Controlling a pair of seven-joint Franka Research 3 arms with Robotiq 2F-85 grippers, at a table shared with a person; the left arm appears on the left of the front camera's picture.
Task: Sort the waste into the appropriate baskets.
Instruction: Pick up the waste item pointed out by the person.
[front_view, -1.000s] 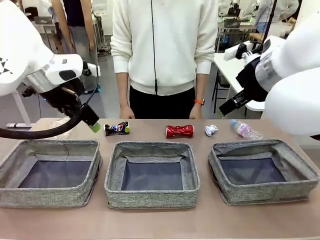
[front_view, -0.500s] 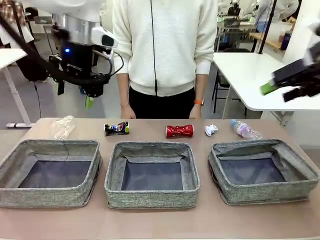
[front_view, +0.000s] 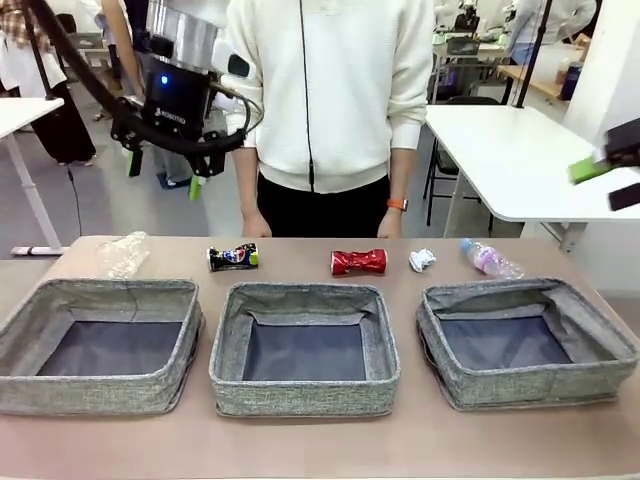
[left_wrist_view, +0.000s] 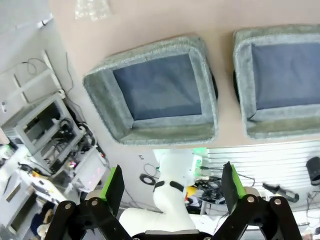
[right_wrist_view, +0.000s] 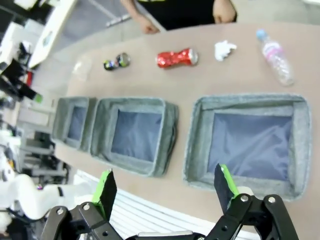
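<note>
Though amid lab clutter, a tan table (front_view: 320, 445), white desk (front_view: 500, 155) behind.

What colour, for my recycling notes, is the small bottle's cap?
Blue; the cap shows best in the right wrist view.

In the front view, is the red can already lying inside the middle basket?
No, the red can lies on the table behind the middle basket, whose dark base is bare.

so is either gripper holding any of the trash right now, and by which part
Nothing is held. The left gripper and the right gripper are both open and empty, raised well above the table.
</note>
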